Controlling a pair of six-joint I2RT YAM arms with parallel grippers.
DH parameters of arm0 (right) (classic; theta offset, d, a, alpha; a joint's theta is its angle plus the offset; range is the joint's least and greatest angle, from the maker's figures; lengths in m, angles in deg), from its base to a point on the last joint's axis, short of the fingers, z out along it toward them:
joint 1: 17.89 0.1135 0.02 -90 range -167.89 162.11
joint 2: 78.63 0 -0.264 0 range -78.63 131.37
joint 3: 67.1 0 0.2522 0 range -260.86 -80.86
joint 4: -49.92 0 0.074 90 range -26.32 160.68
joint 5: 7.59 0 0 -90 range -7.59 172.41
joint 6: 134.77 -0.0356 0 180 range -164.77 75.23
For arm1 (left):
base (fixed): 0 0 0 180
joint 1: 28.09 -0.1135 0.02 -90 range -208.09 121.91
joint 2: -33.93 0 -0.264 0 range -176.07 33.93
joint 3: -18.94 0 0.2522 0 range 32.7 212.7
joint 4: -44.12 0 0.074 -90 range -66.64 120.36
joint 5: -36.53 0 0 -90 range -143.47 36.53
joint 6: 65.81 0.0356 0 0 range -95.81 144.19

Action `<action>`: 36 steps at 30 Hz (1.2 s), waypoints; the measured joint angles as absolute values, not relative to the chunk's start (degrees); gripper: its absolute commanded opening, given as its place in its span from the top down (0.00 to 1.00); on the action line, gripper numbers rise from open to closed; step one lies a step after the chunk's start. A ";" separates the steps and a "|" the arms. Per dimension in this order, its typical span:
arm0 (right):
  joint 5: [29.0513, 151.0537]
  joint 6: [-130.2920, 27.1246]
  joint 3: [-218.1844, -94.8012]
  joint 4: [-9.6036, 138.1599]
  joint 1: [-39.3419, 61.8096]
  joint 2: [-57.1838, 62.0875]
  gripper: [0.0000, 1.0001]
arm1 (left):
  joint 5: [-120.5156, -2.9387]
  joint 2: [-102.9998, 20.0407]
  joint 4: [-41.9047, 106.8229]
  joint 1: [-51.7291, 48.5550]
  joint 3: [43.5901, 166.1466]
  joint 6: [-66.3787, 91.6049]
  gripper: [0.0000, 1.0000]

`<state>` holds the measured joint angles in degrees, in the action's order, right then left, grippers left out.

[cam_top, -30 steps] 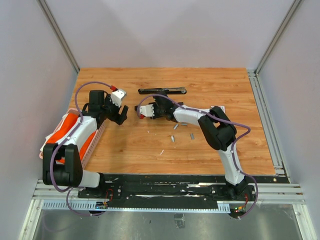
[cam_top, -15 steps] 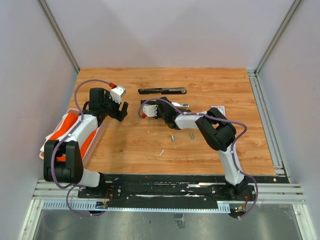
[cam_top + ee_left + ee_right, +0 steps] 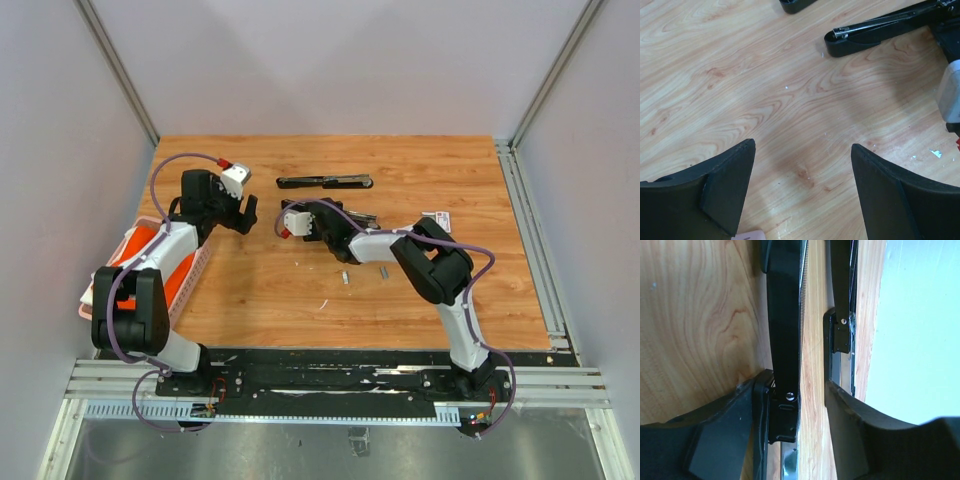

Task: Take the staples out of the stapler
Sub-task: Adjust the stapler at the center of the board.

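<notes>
Top cam sits high behind the arm bases (image 3: 470, 372), looking down over the whole table (image 3: 260, 290) toward the far wall (image 3: 330, 60). Left wrist cam hangs low over it, far-left. Right wrist cam is practically pressed against the stapler (image 3: 784, 315). All three catch it.

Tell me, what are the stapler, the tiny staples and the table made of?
The stapler looks like matte black plastic or painted metal, with a shiny steel rail on top. The staples look like bare silvery-grey metal. The table shows wood grain with a soft sheen, perhaps laminate.
</notes>
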<state>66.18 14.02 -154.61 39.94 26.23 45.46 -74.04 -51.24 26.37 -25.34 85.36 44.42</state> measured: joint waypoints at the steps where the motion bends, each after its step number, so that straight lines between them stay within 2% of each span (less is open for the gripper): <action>1: 66.53 13.77 -154.46 39.98 26.25 45.25 0.33 | -74.04 -51.22 26.48 -25.34 85.36 44.42 0.18; 15: 75.49 7.28 -158.13 55.72 26.29 41.11 0.28 | -73.87 -51.22 26.80 -25.34 85.36 44.53 0.18; 20: 77.50 5.58 -159.25 62.29 26.27 39.78 0.27 | -73.41 -50.26 25.06 -25.34 85.36 45.16 0.13; 29: 79.84 1.82 -159.88 72.57 25.57 35.21 0.26 | -71.57 -40.09 22.06 -25.34 82.08 47.53 0.00; 36: 79.28 0.27 -159.88 74.53 24.00 32.55 0.26 | -70.04 -32.27 17.03 -25.34 80.99 49.47 0.02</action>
